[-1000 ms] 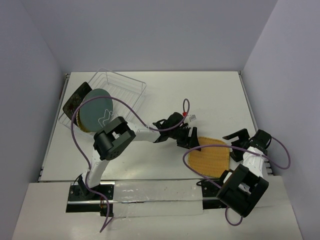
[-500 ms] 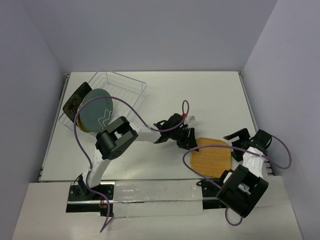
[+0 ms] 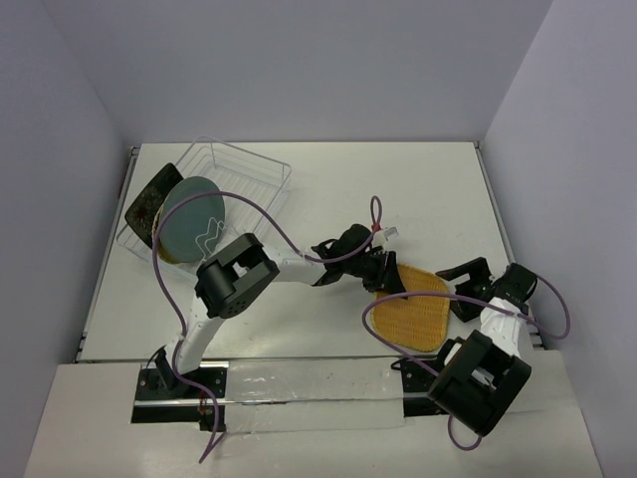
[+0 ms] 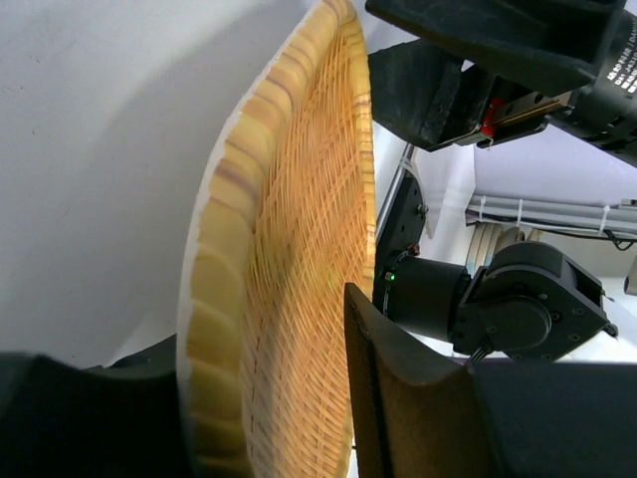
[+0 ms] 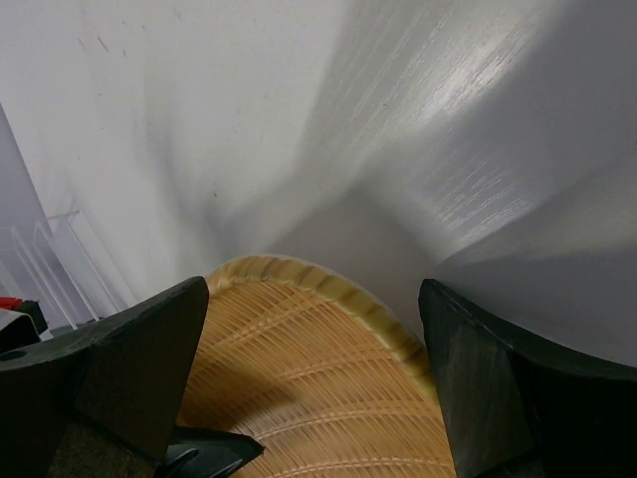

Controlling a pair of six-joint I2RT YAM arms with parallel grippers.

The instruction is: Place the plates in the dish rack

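The orange-yellow woven plate [image 3: 413, 309] lies right of the table's middle, its left edge tipped up. My left gripper [image 3: 386, 277] is closing on that raised edge. In the left wrist view the plate's rim [image 4: 289, 279] sits between both fingers [image 4: 398, 398]. My right gripper [image 3: 468, 289] is open at the plate's right side. Its wide-apart fingers [image 5: 498, 378] flank the plate's rim [image 5: 309, 378] without gripping it. The dish rack [image 3: 249, 174] stands at the far left. The black square plate [image 3: 151, 194], the teal-grey plate [image 3: 194, 214] and a sliver of another yellow one [image 3: 169, 256] lean in it.
Purple cables loop over the left arm [image 3: 234, 279] and around the right arm [image 3: 488, 339]. A small white connector [image 3: 386, 234] sits on the left gripper. Side walls close in the table [image 3: 328, 189] left and right.
My left gripper is closing on the woven plate's left edge and has tipped it up. The plate has shifted slightly left, and my right gripper has moved in closer to it.
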